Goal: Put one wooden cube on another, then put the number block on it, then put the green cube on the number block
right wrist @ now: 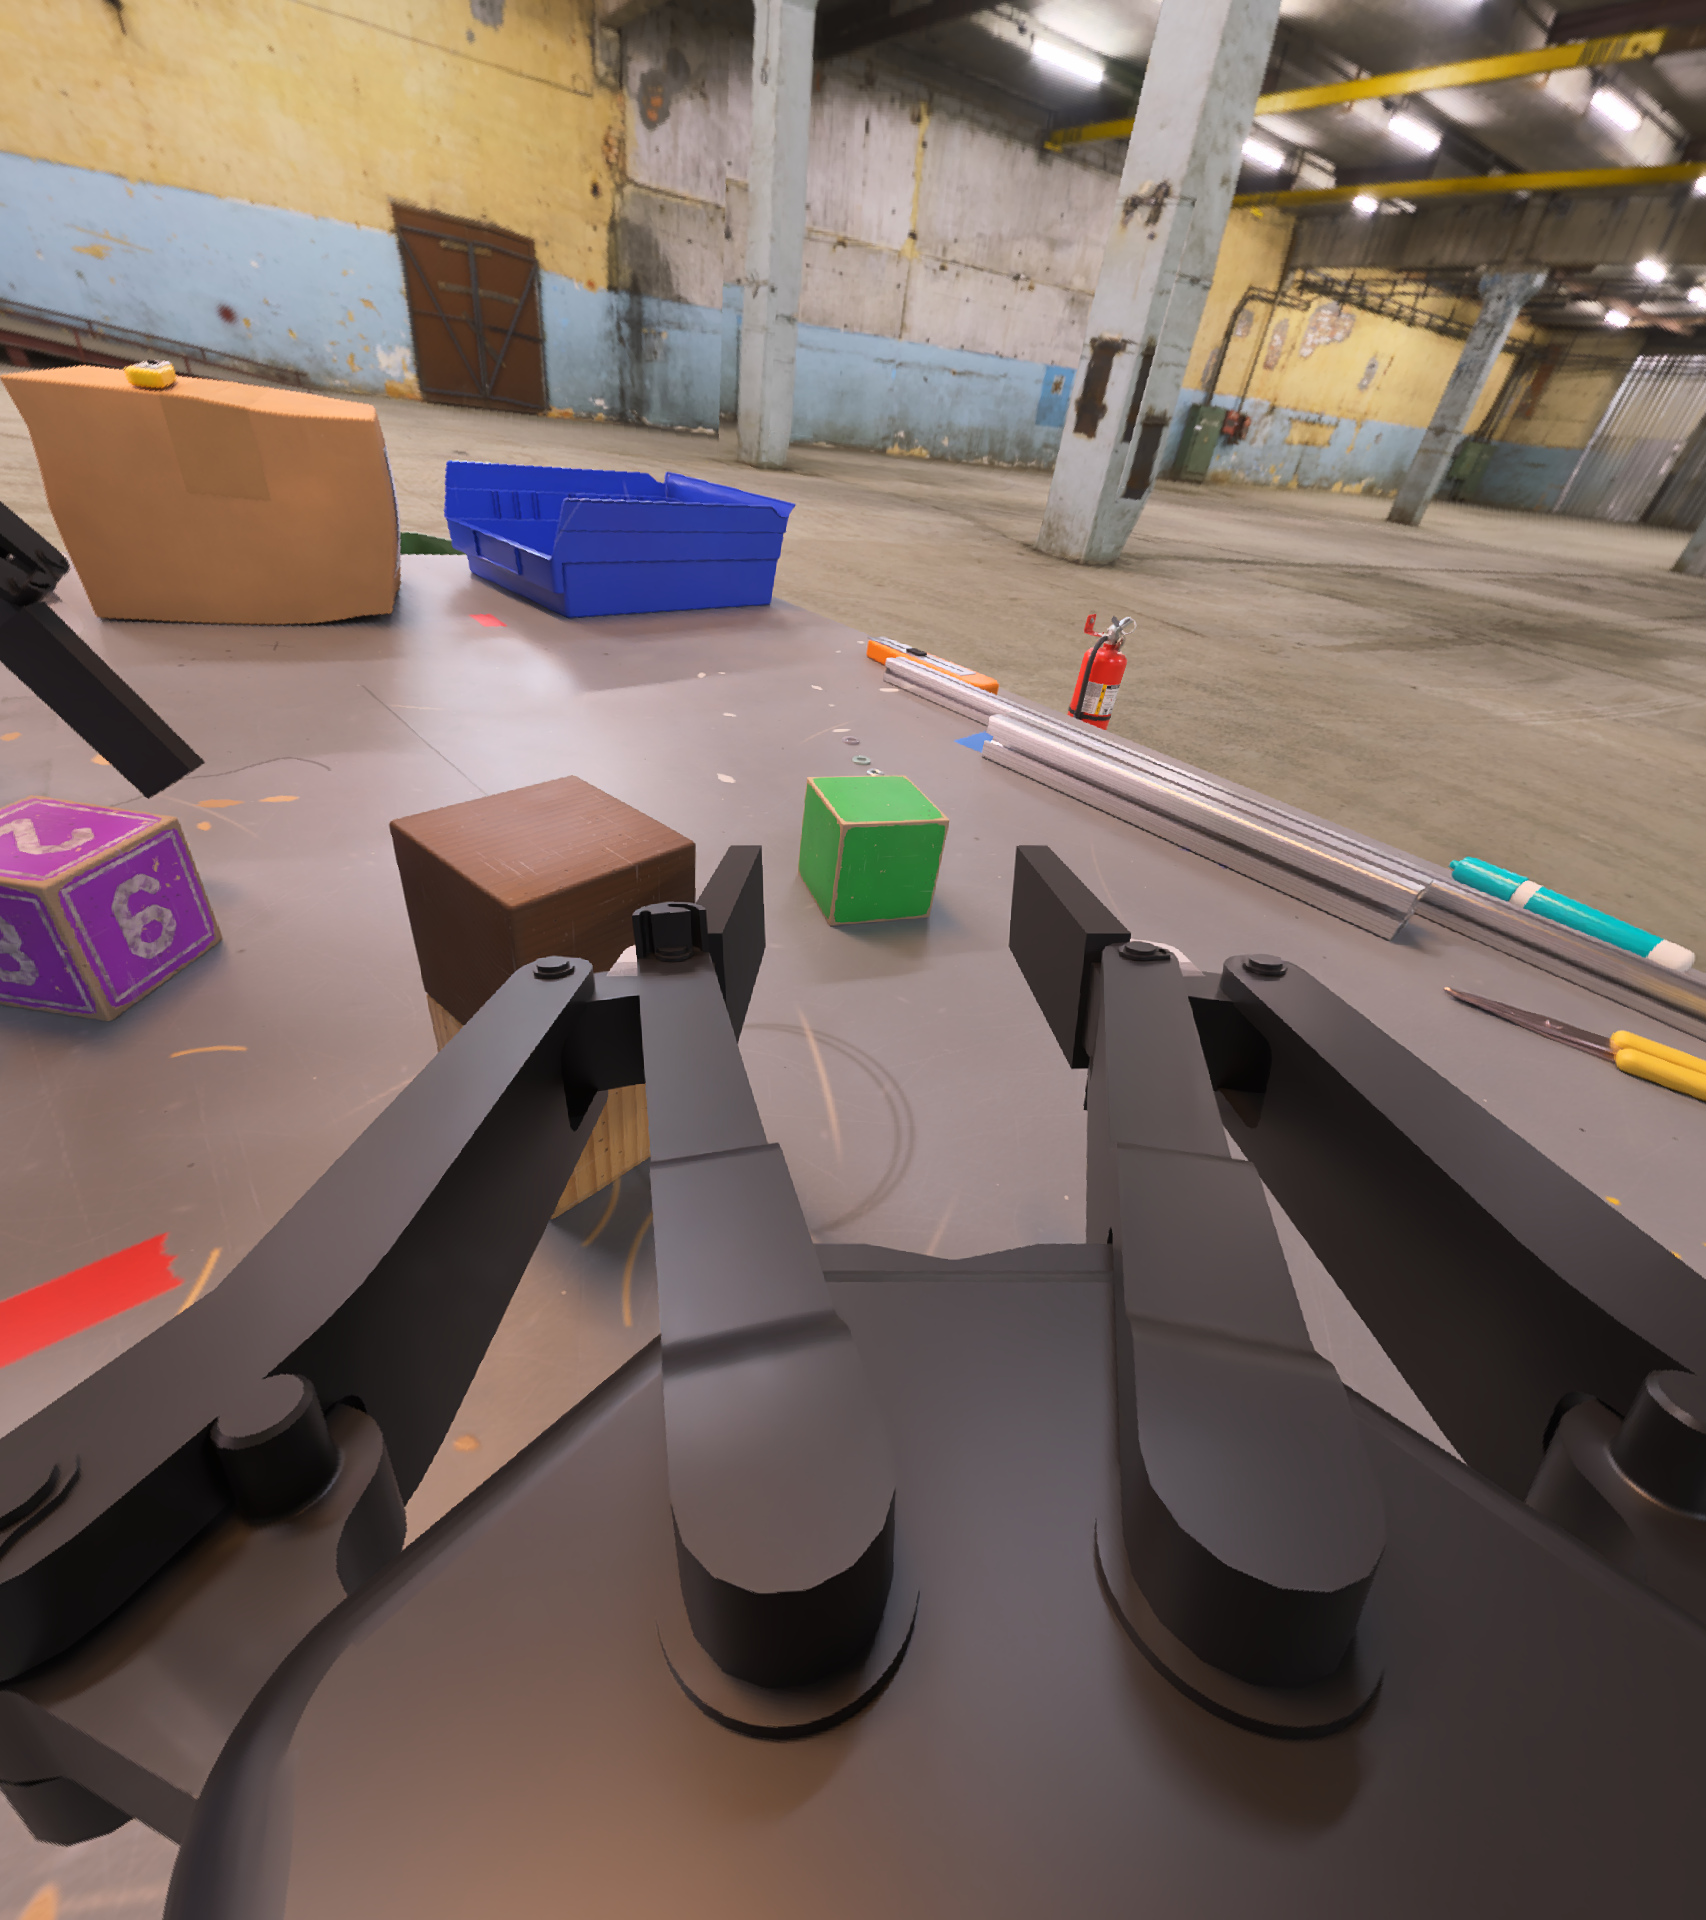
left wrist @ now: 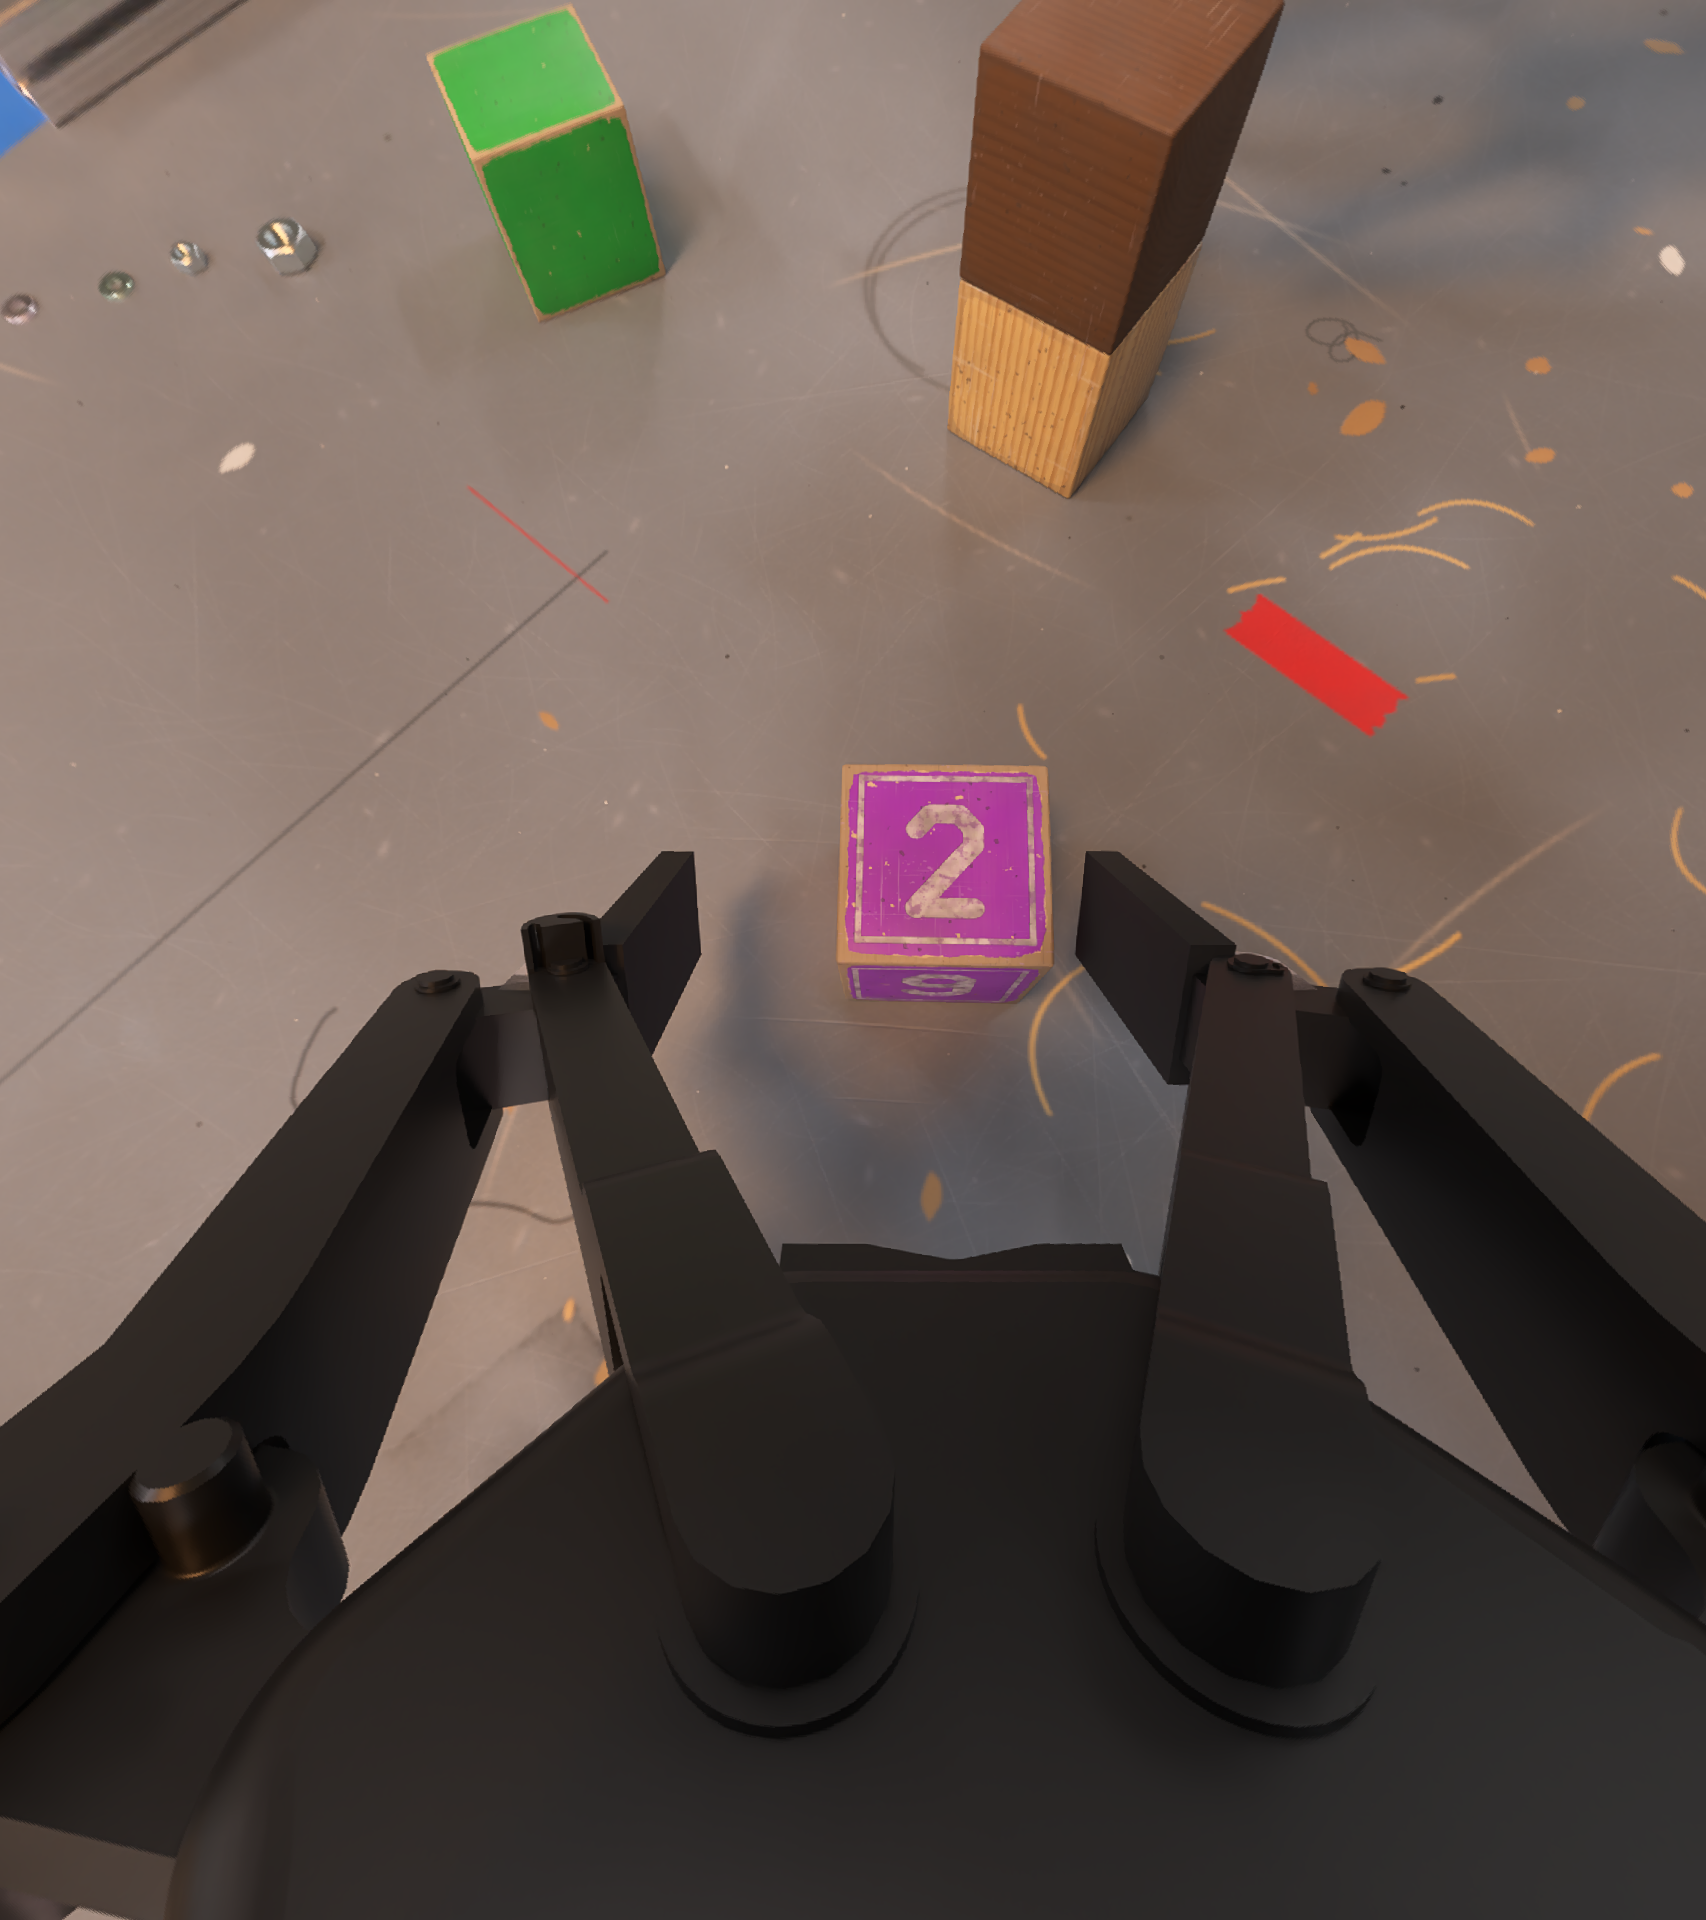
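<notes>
Two wooden cubes are stacked: dark brown cube point(left wrist: 1103, 156) on the light cube point(left wrist: 1046, 410). One purple number block point(left wrist: 942, 873) sits alone on the bench point(left wrist: 309, 727), between the spread, empty fingers of the left gripper point(left wrist: 885, 904). One green cube point(right wrist: 870, 847) stands apart, ahead of the right gripper point(right wrist: 885, 914), fingers wide, holding nothing. Four nuts point(left wrist: 286, 245) in a row, one red tape strip point(left wrist: 1316, 665).

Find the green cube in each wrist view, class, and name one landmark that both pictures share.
Left wrist view: green cube at upper left, standing alone on the table.
Right wrist view: green cube near centre, beyond the open right gripper.
Shared landmark: the brown cube stacked on the light wooden cube.
</notes>
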